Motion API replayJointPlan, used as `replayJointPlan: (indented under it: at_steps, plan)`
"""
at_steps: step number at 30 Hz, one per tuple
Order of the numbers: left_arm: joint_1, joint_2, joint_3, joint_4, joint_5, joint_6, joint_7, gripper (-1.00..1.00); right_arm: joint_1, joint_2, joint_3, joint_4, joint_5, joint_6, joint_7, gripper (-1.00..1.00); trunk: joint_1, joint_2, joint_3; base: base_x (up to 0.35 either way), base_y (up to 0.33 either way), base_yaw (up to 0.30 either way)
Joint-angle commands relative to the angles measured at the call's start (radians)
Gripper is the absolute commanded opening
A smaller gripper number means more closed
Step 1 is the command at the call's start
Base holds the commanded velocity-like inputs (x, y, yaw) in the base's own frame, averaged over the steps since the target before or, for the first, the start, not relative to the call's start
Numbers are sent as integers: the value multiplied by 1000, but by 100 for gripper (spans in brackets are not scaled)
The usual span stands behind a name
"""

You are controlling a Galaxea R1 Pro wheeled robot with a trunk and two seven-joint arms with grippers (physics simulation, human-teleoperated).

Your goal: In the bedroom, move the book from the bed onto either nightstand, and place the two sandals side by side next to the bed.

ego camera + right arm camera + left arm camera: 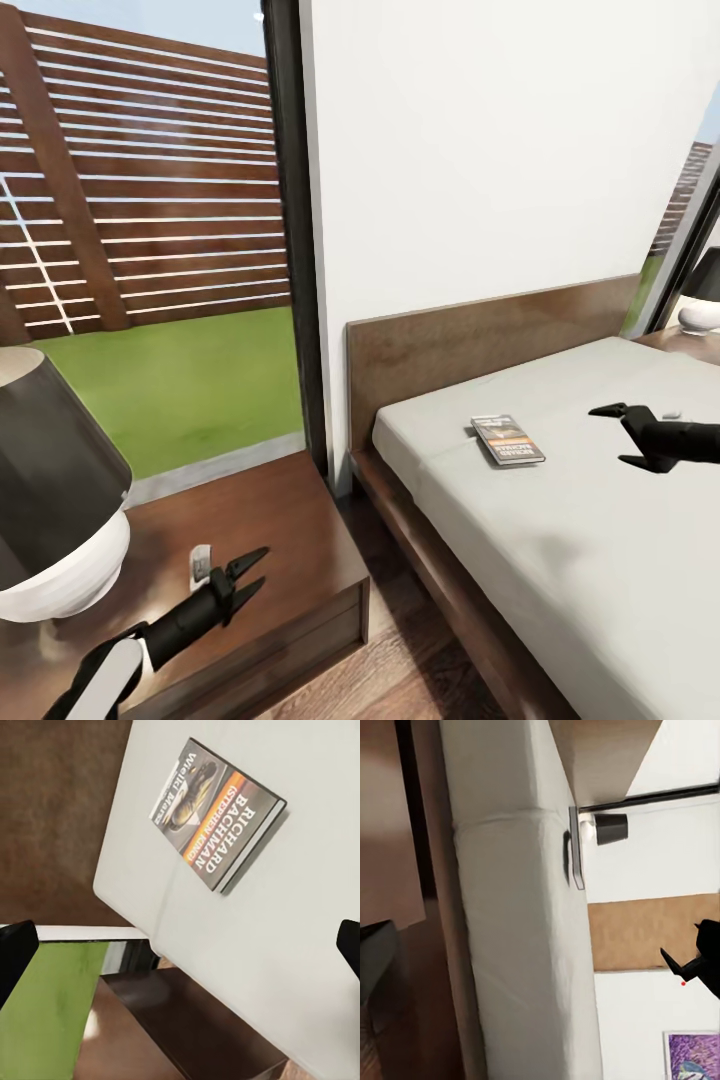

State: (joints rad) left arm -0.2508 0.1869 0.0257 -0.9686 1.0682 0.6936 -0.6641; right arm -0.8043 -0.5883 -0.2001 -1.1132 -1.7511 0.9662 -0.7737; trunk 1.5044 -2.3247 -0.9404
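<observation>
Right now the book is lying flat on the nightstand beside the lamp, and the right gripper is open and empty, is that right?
Not quite. The book lies flat on the bed's mattress near the headboard, not on the nightstand; the head view shows this. The rest holds: the right gripper is open and empty.

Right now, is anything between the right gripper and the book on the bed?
Nothing visible. The open right gripper hovers over bare mattress, with the book lying flat nearer the headboard.
</observation>
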Motion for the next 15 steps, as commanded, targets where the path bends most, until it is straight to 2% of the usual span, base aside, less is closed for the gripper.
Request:
replayJointPlan:
  at_steps: [1, 9, 12, 13, 15]
  plan:
    - [-1, 0, 3, 0, 8, 7, 2, 100, -2, 1, -1, 0, -9, 3, -10, 100, 0, 0, -1, 0, 0, 0]
    - [-1, -4, 12, 0, 15, 3, 11, 100, -8, 7, -8, -2, -8, 3, -9, 100, 0, 0, -1, 0, 0, 0]
    - [-1, -5, 12, 1, 15, 3, 12, 100, -8, 16, -12, -3, -7, 3, -10, 100, 0, 0, -1, 0, 0, 0]
    - [-1, -6, 12, 1, 16, 3, 9, 100, -8, 33, -15, -4, -8, 3, -11, 100, 0, 0, -1, 0, 0, 0]
    - [-1, -6, 12, 1, 16, 4, 9, 100, -9, 35, -16, -5, -8, 2, -11, 100, 0, 0, -1, 0, 0, 0]
